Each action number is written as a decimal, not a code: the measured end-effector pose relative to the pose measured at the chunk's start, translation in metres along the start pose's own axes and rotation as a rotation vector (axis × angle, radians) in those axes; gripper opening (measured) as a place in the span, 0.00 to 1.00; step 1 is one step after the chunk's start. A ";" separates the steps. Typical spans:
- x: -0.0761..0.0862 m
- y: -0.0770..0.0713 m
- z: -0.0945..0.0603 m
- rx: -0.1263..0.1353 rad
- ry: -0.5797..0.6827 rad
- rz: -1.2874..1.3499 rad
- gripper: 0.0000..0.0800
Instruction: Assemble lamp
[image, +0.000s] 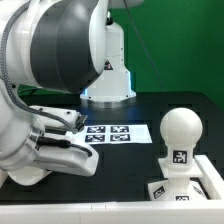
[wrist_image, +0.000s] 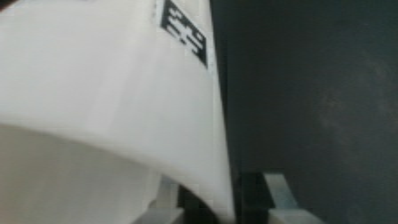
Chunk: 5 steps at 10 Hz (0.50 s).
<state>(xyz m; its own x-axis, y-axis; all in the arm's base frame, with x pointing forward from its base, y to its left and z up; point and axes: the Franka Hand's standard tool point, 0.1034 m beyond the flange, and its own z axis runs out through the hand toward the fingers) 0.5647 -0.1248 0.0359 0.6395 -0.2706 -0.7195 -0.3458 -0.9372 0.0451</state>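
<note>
The wrist view is filled by the lamp shade (wrist_image: 107, 90), a curved white wall with a black-and-white tag (wrist_image: 183, 30). My gripper (wrist_image: 222, 198) is shut on the shade's thin wall, one finger inside the cup and one finger (wrist_image: 278, 195) outside over the black table. In the exterior view the round-headed bulb (image: 181, 128) stands upright on the blocky tagged base (image: 190, 186) at the exterior view's right front. There the gripper shows at the left, but the shade is hard to make out.
The marker board (image: 112, 133) lies flat at the table's middle. The arm's white pedestal (image: 110, 80) stands behind it against a green backdrop. A pale table edge (image: 120, 213) runs along the front.
</note>
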 end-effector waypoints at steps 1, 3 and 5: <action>-0.004 0.002 -0.001 0.010 -0.013 0.041 0.05; -0.021 0.002 -0.011 0.021 -0.046 0.103 0.05; -0.034 0.004 -0.014 0.010 -0.105 0.192 0.05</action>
<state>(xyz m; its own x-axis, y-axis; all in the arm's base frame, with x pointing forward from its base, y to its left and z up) 0.5514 -0.1221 0.0708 0.4862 -0.4193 -0.7667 -0.4617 -0.8682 0.1821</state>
